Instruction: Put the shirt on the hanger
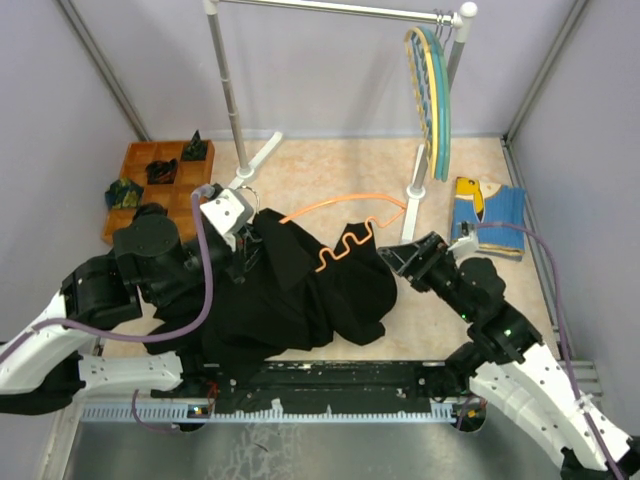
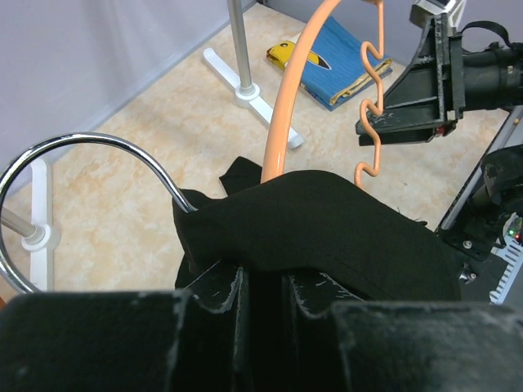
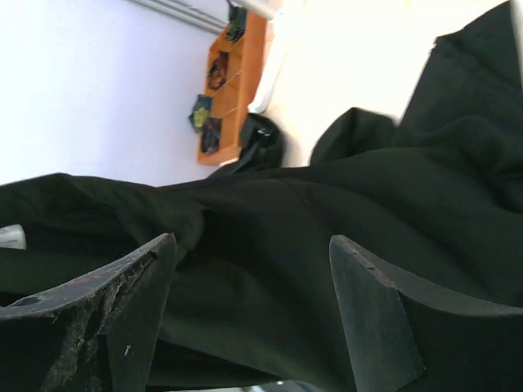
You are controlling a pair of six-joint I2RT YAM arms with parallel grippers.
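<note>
Two arms | left pincer clamped on shirt (draped over hanger) | right pincer apart

The shirt hides much of the hanger

Robot lab test cell, plain partition walls, freestanding clothes rail
</note>
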